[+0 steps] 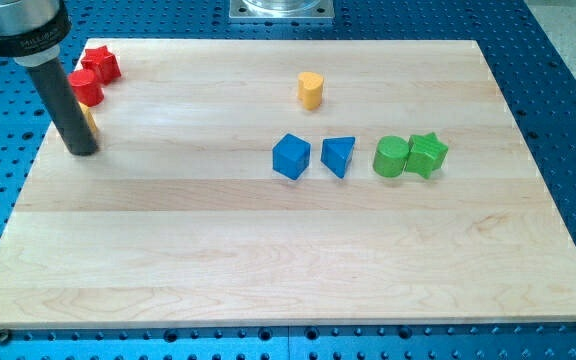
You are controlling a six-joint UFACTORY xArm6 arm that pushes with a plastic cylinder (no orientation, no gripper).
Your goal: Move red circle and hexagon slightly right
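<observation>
Up in the far left corner of the wooden board [268, 250] sit the two pieces that matter: a red circle [87, 88], partly hidden behind the dark rod, and just near of it a yellow block mostly hidden by the rod, so whether it is the hexagon I cannot say for sure. The rod has no claw to open or clench; it simply ends in my tip [84, 150], which rests on the board just near of the red circle, with a sliver of the yellow block [89, 120] peeping out to the rod's right. Both pieces look like small, light, rigid blocks that should slide readily on the smooth wood but may spin or slip off a narrow rod, so the push is best made square against their left faces. Well away to the right lie a yellow heart [311, 89], a blue cube [291, 157], a blue triangle [338, 155], a green circle [391, 157] and a green star [428, 154].
</observation>
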